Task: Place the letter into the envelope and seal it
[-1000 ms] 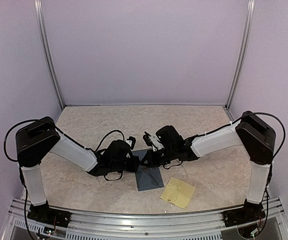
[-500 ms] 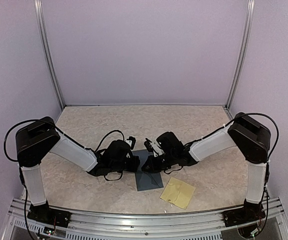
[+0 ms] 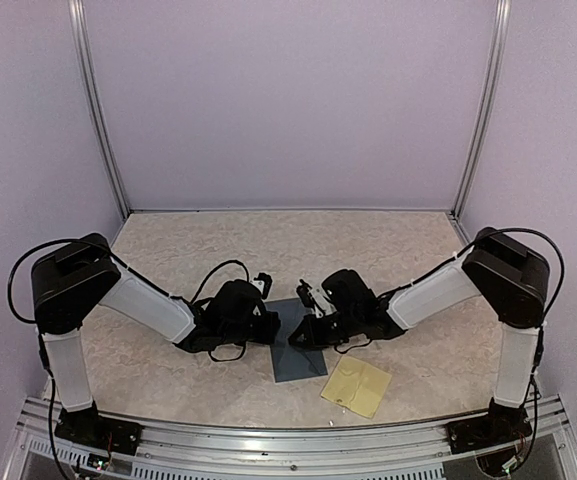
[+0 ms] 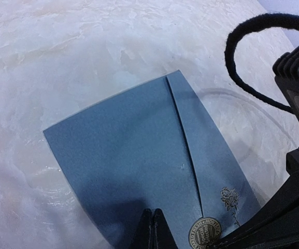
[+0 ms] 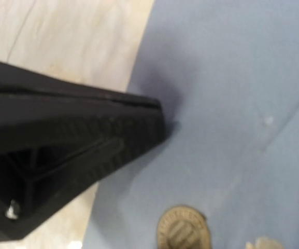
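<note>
Tabletop [image 3: 168, 250] marbled beige, walls [image 3: 288, 100] lilac, envelope [image 3: 298, 362] flat, both jaws closed, apparently empty.

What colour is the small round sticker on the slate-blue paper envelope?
Brown with pale lettering; the round sticker shows best in the left wrist view.

Envelope [image 3: 300, 362]: slate-blue paper, flat on marbled bench [image 3: 388, 240], near front centre, slightly askew, one corner toward back. Flap side up, flap folded down, its edge a straight raised line ending at round brown sticker [image 4: 203, 232]; small rose print [image 4: 230, 199] just beside sticker
</note>
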Robot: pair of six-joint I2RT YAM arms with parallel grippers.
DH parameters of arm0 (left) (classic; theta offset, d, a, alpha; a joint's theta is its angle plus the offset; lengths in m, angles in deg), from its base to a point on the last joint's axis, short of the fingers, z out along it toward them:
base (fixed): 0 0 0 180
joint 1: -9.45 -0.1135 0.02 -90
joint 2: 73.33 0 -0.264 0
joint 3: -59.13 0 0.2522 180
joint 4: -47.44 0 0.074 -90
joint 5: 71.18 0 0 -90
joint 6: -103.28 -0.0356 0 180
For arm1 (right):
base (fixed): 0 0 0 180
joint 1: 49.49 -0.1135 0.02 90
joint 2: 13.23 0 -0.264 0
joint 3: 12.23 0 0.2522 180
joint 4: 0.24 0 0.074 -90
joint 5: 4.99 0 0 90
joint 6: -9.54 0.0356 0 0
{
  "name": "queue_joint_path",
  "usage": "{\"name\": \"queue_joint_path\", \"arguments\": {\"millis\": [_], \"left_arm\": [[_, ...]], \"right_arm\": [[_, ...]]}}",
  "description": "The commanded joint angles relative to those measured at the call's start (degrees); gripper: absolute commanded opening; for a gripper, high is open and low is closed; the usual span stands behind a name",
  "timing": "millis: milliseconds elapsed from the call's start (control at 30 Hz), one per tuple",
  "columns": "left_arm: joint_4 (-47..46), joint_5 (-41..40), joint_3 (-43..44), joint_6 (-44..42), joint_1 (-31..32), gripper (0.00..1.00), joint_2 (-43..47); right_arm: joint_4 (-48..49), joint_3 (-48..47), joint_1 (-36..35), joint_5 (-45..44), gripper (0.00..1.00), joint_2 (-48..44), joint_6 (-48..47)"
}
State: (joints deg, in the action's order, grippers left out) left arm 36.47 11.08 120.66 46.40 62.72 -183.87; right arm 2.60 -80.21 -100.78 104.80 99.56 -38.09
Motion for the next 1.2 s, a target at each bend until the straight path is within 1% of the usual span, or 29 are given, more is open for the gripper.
{"name": "queue_joint_path", "arguments": {"millis": [0, 167, 367, 533, 800, 933, 1167], "left_arm": [[3.9, -1.46, -1.19, -0.25, -0.45, 0.0, -0.29], [3.98, -1.21, -1.01, -0.36, -0.45, 0.0, -0.03], [3.82, -1.13, -0.92, -0.21, -0.43, 0.0, 0.06], [3.77, -0.97, -0.86, -0.08, -0.39, 0.0, 0.06], [3.77, -0.93, -0.81, -0.13, -0.19, 0.0, -0.03], [3.81, -0.92, -0.77, -0.17, -0.19, 0.0, -0.07], [3.99, -1.35, -0.85, -0.34, -0.19, 0.0, 0.06]], "right_arm": [[-4.92, 4.43, 0.27, -1.85, 0.01, -0.64, 1.73], [-3.08, 6.14, 0.23, 1.03, 0.03, -4.43, 1.46], [-2.91, 3.97, 0.16, 2.89, 0.04, -7.13, 0.29], [-3.8, -0.35, 0.33, 2.09, 0.04, -5.35, -0.85], [-4.86, -5.51, 0.68, 1.37, 0.04, 0.45, -1.73], [-4.86, -5.08, 0.76, 1.1, 0.03, 2.35, -1.36], [-3.8, -2.17, 1.01, -0.44, 0.03, 2.19, -0.14]]}}
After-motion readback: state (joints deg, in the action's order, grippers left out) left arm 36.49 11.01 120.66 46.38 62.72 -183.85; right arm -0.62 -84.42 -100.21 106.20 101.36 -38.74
